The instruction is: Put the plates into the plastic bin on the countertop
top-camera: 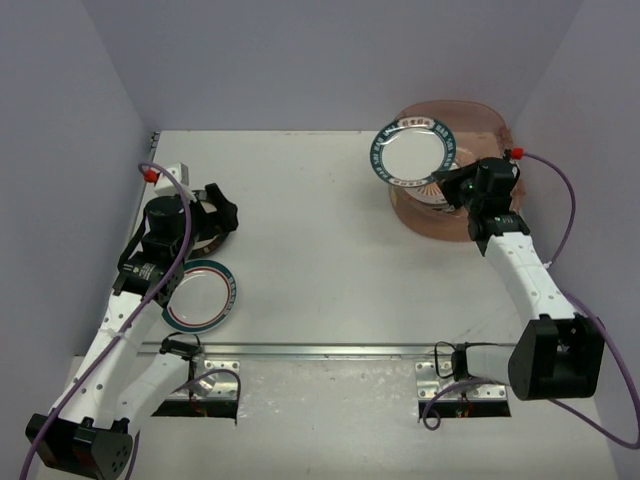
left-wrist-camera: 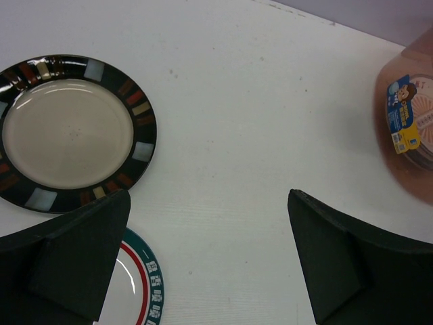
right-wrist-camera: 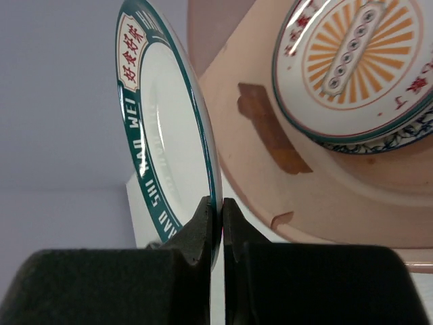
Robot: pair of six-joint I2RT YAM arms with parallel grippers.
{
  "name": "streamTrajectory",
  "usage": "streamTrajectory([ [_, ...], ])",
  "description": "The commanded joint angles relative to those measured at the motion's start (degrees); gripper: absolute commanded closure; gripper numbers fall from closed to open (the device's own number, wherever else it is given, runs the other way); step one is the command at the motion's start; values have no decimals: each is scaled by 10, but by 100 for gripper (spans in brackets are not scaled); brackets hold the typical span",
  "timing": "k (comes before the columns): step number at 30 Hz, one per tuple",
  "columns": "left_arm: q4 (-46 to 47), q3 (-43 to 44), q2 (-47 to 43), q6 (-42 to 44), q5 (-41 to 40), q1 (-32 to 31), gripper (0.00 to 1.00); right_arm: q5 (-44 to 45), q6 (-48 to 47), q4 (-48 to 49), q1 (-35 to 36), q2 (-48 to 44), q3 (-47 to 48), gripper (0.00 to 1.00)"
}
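My right gripper [top-camera: 447, 185] [right-wrist-camera: 222, 210] is shut on the rim of a white plate with a green lettered rim [top-camera: 412, 153] [right-wrist-camera: 166, 135], holding it at a tilt over the left side of the plastic bin [top-camera: 470, 228] [right-wrist-camera: 270, 135]. Inside the bin, an orange sunburst plate [right-wrist-camera: 352, 61] lies on top of a blue floral plate [right-wrist-camera: 399, 135]. My left gripper [top-camera: 215, 210] [left-wrist-camera: 210, 257] hangs open over the countertop [left-wrist-camera: 237, 101]. A black-rimmed plate [left-wrist-camera: 71, 132] lies flat just beyond its left finger. A green-and-red-rimmed plate [top-camera: 203, 296] [left-wrist-camera: 139, 284] lies below that finger.
A metal rail [top-camera: 320, 350] runs along the countertop's front edge. Grey walls close in the left, back and right sides. The bin's outer wall carries a blue cartoon sticker [left-wrist-camera: 400, 115].
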Motion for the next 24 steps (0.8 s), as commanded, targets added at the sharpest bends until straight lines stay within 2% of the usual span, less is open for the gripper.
streamTrajectory([
  [1, 30, -2, -6, 6, 18, 2, 0, 199, 160, 7, 3, 24, 10, 100],
  [6, 32, -2, -1, 5, 30, 2, 0, 284, 277, 9, 2, 63, -5, 100],
  [9, 34, -3, 1, 5, 41, 2, 0, 304, 272, 22, 1, 86, 12, 100],
  [13, 34, -3, 3, 7, 47, 2, 0, 271, 251, 8, -1, 152, 61, 100],
  [14, 34, -3, 2, 7, 47, 2, 0, 263, 252, 4, -1, 165, 67, 97],
  [15, 34, -4, 1, 7, 46, 2, 0, 258, 254, 4, -1, 172, 70, 91],
  [17, 34, -4, 0, 7, 45, 2, 0, 251, 254, 4, -1, 179, 71, 69],
  [20, 34, -4, 1, 8, 44, 2, 0, 243, 240, 4, -1, 175, 70, 49],
  [23, 32, -3, 7, 7, 43, 2, 0, 241, 229, 4, -1, 161, 72, 13],
  [24, 31, -2, 9, 7, 40, 2, 0, 235, 224, -9, -1, 154, 76, 5],
])
